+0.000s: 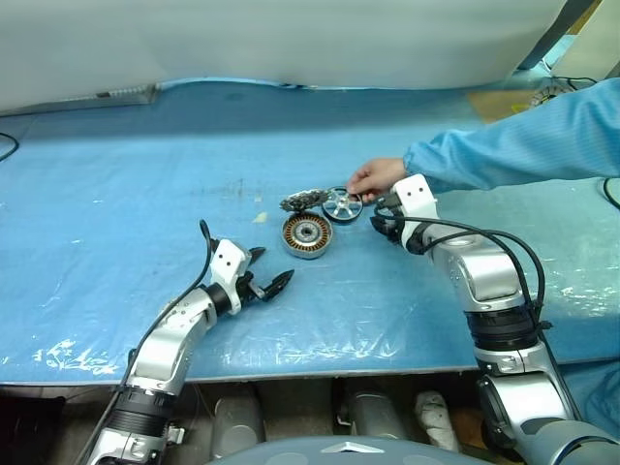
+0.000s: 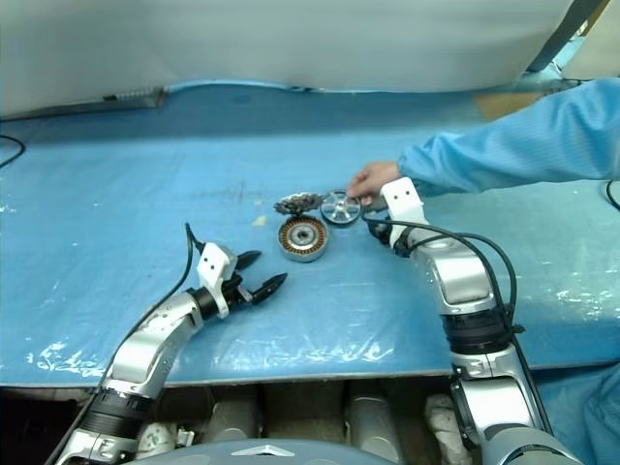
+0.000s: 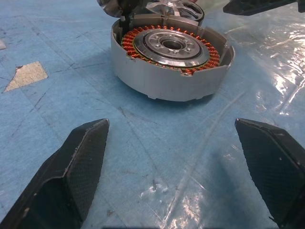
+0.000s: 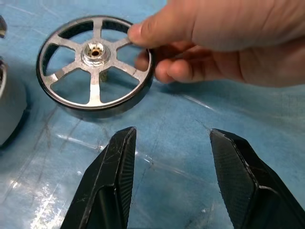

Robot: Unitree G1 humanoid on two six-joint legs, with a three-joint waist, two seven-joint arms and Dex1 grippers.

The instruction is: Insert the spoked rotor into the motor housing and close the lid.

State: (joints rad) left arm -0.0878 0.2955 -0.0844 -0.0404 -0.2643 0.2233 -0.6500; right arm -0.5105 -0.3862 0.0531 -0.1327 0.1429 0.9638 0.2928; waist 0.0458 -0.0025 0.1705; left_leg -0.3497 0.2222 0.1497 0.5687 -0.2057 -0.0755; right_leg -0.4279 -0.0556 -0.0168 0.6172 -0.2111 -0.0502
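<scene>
The motor housing [image 1: 307,235], a squat silver cup with copper windings, sits mid-table. Its lid [image 1: 303,201] stands tilted open just behind it. To the right of the lid, the spoked rotor [image 4: 95,67] is held tilted over the table, dark-rimmed with several bright spokes. A person's hand [image 4: 214,38] grips its rim. My right gripper [image 4: 171,138] is open and empty, a short way from the rotor and not touching it. My left gripper [image 3: 171,129] is open and empty too, low over the table, pointing at the housing [image 3: 169,62] from the near left.
A person's blue sleeve [image 1: 523,145] reaches in from the right above my right arm. The table is covered by a blue mat under clear film [image 1: 116,223]. A small pale scrap [image 1: 260,217] lies left of the housing. White sheeting [image 1: 291,39] runs along the back.
</scene>
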